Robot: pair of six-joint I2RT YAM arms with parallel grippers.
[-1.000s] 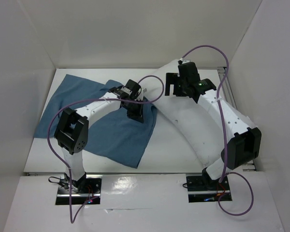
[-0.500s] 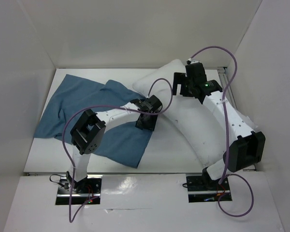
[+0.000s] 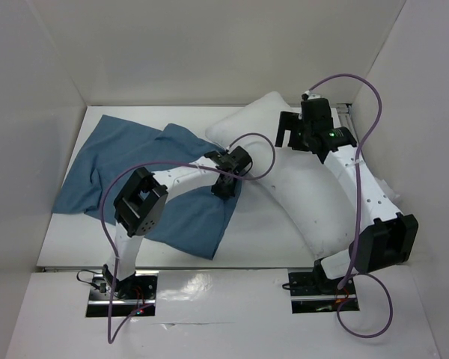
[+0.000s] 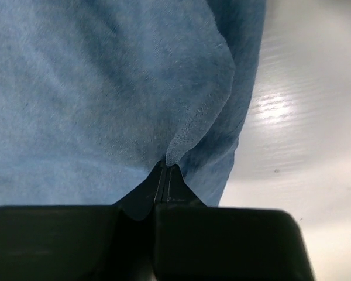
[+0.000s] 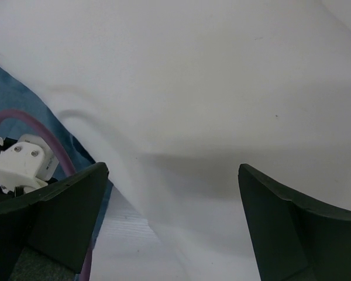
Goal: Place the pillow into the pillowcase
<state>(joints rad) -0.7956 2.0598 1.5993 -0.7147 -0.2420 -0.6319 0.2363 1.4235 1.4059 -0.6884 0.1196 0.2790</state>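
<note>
The dusty-blue pillowcase (image 3: 146,176) lies wrinkled on the left half of the table. My left gripper (image 3: 224,187) is shut on a fold of its right edge; the pinched cloth (image 4: 190,129) shows at the fingertips in the left wrist view. The white pillow (image 3: 284,176) lies diagonally from the back middle toward the front right. My right gripper (image 3: 292,134) hovers open above the pillow's upper part; the pillow (image 5: 181,76) fills the right wrist view between the spread fingers (image 5: 70,211), which hold nothing.
White walls enclose the table on the left, back and right. Purple cables loop over both arms (image 3: 247,142). A strip of bare table (image 3: 262,224) lies between pillowcase and pillow. The left arm's wrist (image 5: 20,164) shows at the right wrist view's left edge.
My left gripper has moved down at the pillowcase edge. My right gripper has moved a little to the right over the pillow.
</note>
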